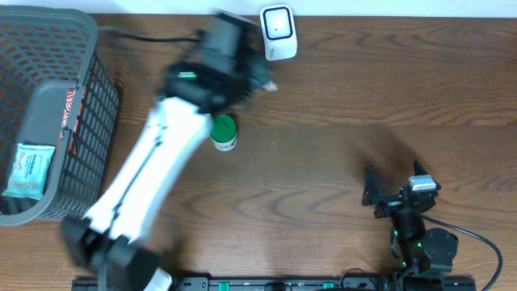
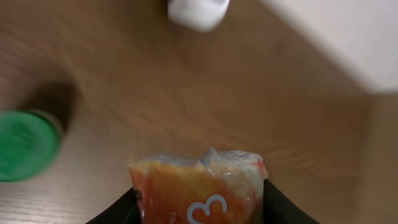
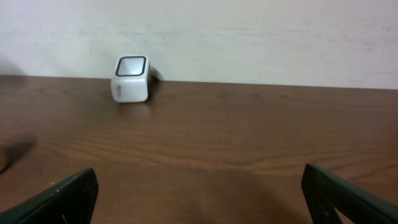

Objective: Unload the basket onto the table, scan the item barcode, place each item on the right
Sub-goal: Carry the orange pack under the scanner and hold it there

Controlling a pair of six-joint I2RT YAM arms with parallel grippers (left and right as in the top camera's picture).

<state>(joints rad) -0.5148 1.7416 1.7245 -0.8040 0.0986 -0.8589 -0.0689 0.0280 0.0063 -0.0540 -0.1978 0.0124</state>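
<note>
Left gripper clamped on orange snack packet, close to the far scanner. Pickup done; scan itself looks pending. Right gripper spread wide, holding nothing.

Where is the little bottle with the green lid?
In the overhead view the green-lidded bottle sits left of centre, right beside the left arm, nearer the robot than the white scanner.

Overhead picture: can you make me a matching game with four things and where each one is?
Things: 1 basket; 2 scanner; 3 green-lidded bottle; 4 orange packet.
Places: A held in the left gripper; B left edge of the table; C middle of the table; D far edge of the table.
Pairs: 1-B, 2-D, 3-C, 4-A.
</note>
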